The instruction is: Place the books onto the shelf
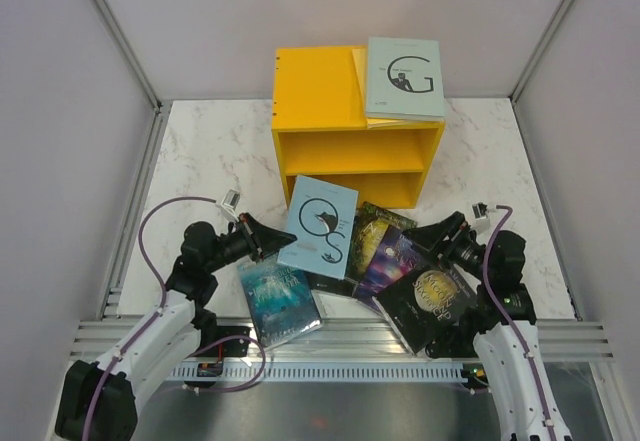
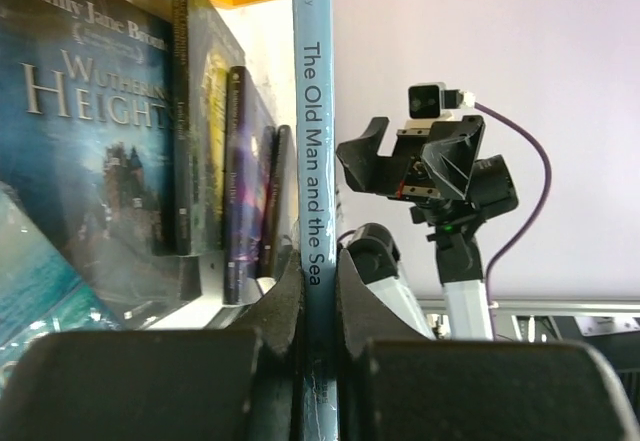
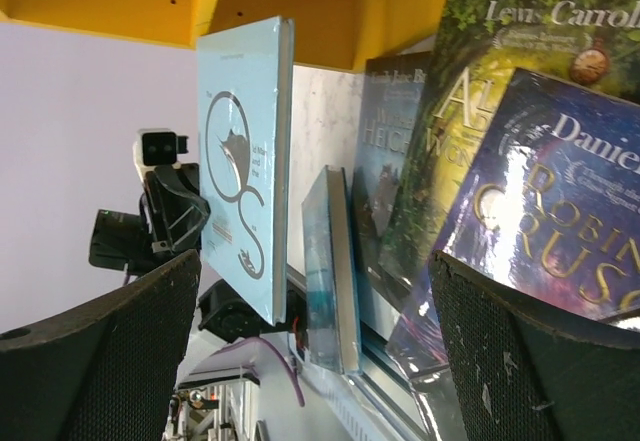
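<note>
- Clamping the pale blue book (image 1: 318,223) at frame centre, the left jaws hold it, seemingly raised, below the yellow shelf (image 1: 315,86); other books (image 1: 430,296) lie on the bench (image 1: 200,151).
- Left wrist: its spine is pinched between the jaws at lower centre.
- Right wrist: right jaws wide, holding nothing.

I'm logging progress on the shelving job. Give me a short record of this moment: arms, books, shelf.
left tool: shut on the pale blue book, pinched near its spine
right tool: open, holding nothing, by the dark books
shelf: no book visible in either compartment
on top of shelf: grey G book
lying in front of shelf: ocean book, dark books
</note>
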You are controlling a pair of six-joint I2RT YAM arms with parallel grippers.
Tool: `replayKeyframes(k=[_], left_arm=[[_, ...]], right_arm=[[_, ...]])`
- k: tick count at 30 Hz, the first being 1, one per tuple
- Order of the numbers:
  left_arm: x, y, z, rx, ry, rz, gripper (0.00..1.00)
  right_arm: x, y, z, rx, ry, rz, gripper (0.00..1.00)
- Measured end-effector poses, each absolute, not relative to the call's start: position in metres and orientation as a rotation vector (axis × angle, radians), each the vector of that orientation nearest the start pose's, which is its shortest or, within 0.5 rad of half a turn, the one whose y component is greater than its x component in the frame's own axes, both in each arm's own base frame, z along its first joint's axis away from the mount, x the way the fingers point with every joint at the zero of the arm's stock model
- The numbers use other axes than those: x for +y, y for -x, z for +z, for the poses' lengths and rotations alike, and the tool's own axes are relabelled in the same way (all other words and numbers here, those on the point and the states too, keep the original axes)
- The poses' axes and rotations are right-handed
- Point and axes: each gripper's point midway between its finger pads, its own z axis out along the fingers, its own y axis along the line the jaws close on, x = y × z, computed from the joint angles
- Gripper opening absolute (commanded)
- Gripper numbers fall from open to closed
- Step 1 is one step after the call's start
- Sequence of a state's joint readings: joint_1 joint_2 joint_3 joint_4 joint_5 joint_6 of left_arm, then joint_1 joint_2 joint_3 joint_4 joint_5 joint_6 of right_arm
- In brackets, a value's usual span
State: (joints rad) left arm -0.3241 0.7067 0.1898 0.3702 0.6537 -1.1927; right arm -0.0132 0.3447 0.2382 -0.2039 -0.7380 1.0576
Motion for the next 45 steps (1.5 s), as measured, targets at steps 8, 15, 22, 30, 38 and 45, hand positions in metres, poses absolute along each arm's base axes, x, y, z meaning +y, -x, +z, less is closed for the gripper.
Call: replayKeyframes(k=[8, 15, 22, 30, 38, 45], left_arm=[[-0.220, -0.181, 0.191, 1.969, 0.311, -1.699, 0.02], [-0.226, -0.183, 0.216, 1.919, 0.302, -1.726, 0.02], [-0.226, -0.196, 0.227, 1.882, 0.333, -1.700, 0.02], [-0.232, -0.215, 0.218, 1.896, 0.383, -1.686, 0.02], [-0.231, -0.236, 0.219, 1.840, 0.458, -1.665, 0.02], [-0.229, -0.245, 0.218, 1.820, 0.487, -1.650, 0.02]], right_arm=[[0.157, -0.189, 0.175, 1.959, -0.470, 1.450, 0.97], [0.170, -0.187, 0.183, 1.941, -0.419, 1.481, 0.98], [0.186, -0.190, 0.184, 1.951, -0.411, 1.508, 0.97], [0.216, -0.200, 0.189, 1.986, -0.376, 1.519, 0.97], [0.258, -0.213, 0.189, 2.007, -0.321, 1.531, 0.87], [0.277, -0.215, 0.198, 1.980, -0.295, 1.540, 0.55]])
